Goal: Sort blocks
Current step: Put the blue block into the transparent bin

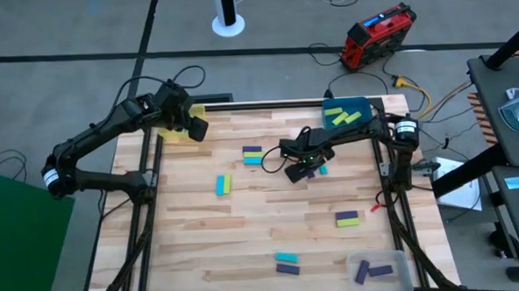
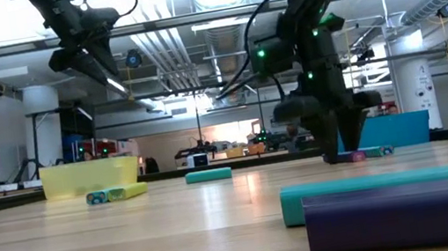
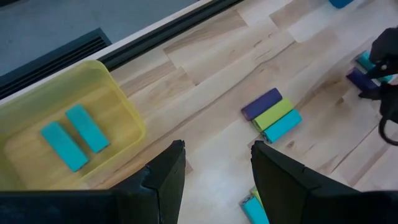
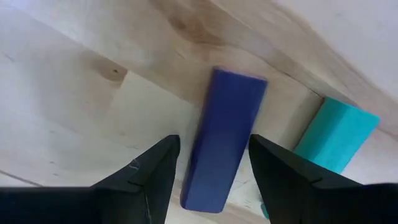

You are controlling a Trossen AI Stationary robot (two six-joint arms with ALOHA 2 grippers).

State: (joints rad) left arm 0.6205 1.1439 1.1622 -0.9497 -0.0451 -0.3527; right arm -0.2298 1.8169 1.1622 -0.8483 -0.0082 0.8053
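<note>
My right hand (image 1: pixel 299 169) sat low at the centre of the high view, right of the middle of the wooden worktop (image 1: pixel 246 243). Its fingers (image 4: pixel 144 180) stood apart, straddling a purple block (image 4: pixel 225 137) that lay flat on the wood; I could not tell whether they touched it. A cyan block (image 4: pixel 336 134) lay just beside that one.

My left hand (image 1: pixel 194 125) hung in the upper left of the high view, beside the yellow tray (image 3: pixel 118 109), fingers apart and gripping nothing. Two cyan blocks (image 3: pixel 74 137) lay inside that tray.

Between my two hands lay a cluster of three blocks (image 1: pixel 252 155), purple, yellow-green and cyan, side by side. Left of centre was a cyan and yellow-green pair (image 1: pixel 223 184). In the upper right the blue tray (image 1: pixel 349 113) held yellow-green blocks, and in the lower right the clear tray (image 1: pixel 376 268) held two purple ones. Loose blocks lay at lower centre (image 1: pixel 287 263) and right (image 1: pixel 347 218).
</note>
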